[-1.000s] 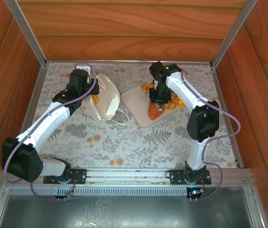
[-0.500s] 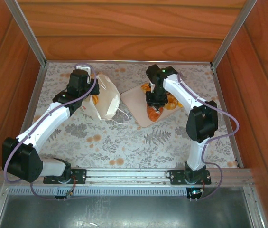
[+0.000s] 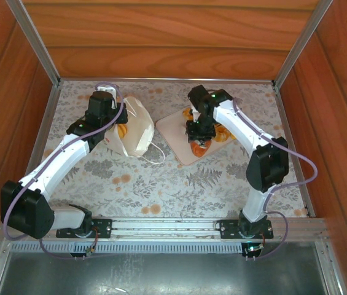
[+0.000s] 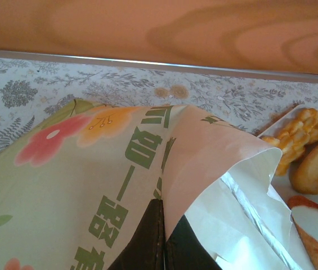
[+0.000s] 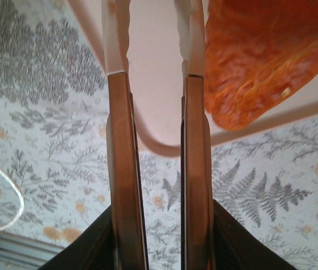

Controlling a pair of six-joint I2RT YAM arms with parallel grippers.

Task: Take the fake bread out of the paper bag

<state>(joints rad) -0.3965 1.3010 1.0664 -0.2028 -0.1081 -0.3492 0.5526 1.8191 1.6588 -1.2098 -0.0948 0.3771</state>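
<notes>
So, the left gripper (image 4: 160, 241) is pinched tight on the white paper bag (image 4: 108, 169) with the green lettering and flower prints. A fold of the paper is squeezed between its dark fingers. From above, the bag sits slumped on the grey floral tablecloth (image 3: 161, 184) in the far-left part of the table, with a thin white cord handle (image 3: 156, 155) trailing out toward the beige square tray (image 3: 171, 126) just beside it. There's a golden-orange toy pastry inside the bag.

The other glossy golden-orange toy pastries (image 3: 225, 133) I can see are all on that tray. The left wrist camera catches a yellow braided loaf (image 4: 300, 132) and a round brown roll (image 4: 317, 166) side by side there.

The right gripper (image 5: 152, 35) hangs over the near part of the tray with its jaws a little apart, and there's only bare tray in the gap. A shiny deep-orange pastry (image 5: 260, 62) sits right next to the outer side of one finger. Whether it's touching, I can't say.
</notes>
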